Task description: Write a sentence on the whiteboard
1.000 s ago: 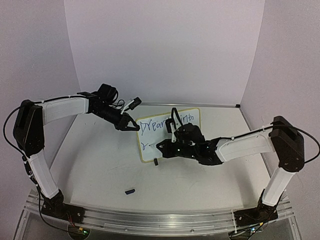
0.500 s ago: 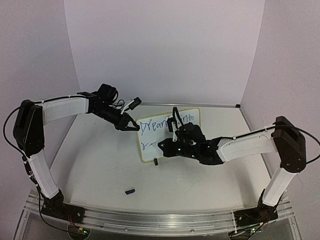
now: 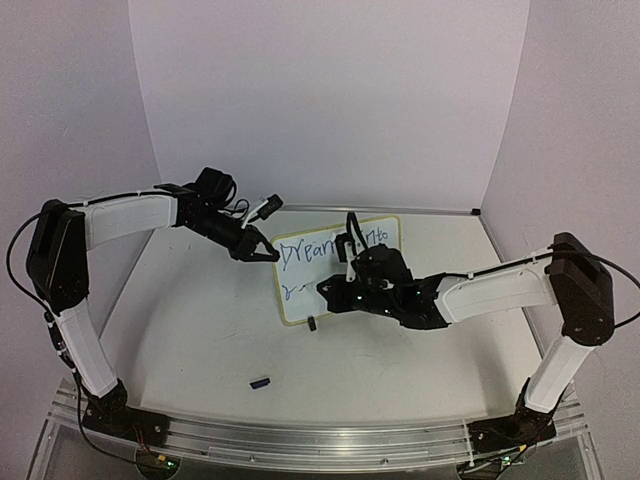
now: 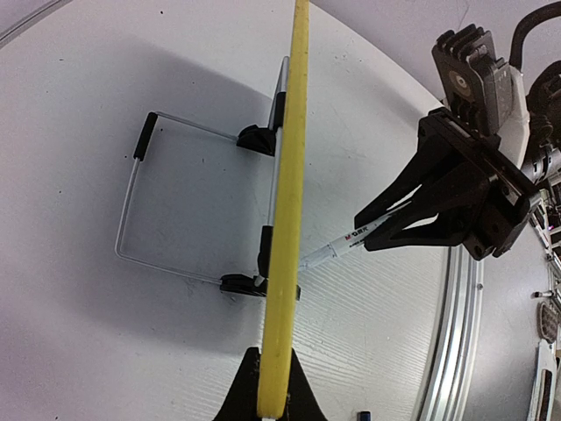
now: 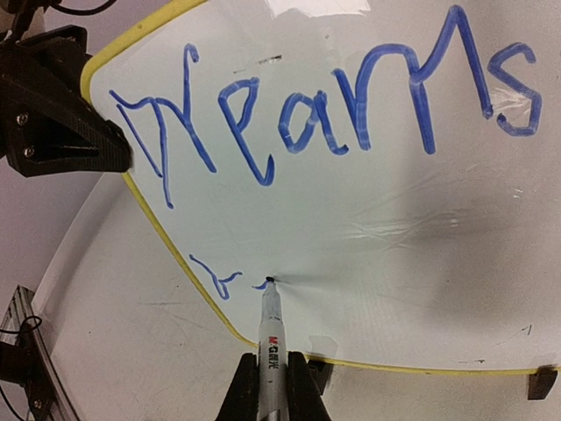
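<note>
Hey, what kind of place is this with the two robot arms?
Most likely a robotics lab test cell: plain pale walls box in a white table, the left arm and right arm are mounted on a metal rail at its near edge, and a small whiteboard stands between them.

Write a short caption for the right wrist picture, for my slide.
Right gripper holds a marker, its tip on the whiteboard, below the blue word "Dreams".

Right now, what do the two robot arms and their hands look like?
The left arm and right arm have smooth white link covers and black joints. A thin black cable loops out from each arm. The left hand and right hand are black, with two tapered, angular fingers.
</note>
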`<state>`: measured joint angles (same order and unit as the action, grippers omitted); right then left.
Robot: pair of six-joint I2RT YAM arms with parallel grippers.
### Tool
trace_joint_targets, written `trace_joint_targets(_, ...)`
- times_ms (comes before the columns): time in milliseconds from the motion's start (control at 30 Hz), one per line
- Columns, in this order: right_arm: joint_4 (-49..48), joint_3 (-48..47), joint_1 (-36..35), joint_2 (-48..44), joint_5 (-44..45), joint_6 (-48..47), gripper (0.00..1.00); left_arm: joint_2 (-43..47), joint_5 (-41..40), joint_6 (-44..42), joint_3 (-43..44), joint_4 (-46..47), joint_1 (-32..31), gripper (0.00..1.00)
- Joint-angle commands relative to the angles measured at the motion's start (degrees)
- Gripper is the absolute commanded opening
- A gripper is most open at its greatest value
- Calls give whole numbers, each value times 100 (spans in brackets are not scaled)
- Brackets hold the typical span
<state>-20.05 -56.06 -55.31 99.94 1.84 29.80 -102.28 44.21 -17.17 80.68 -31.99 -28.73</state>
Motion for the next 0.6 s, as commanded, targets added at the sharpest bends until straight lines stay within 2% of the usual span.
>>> trace_joint_targets(0, -256, -252, 31, -32, 37, -80, 0, -75, -245, -94, 87, -364, -142, 0)
trace_joint_targets(567, -333, -275, 39, 218, -289, 44, 0, -82, -234, -98, 97, -363, -142, 0)
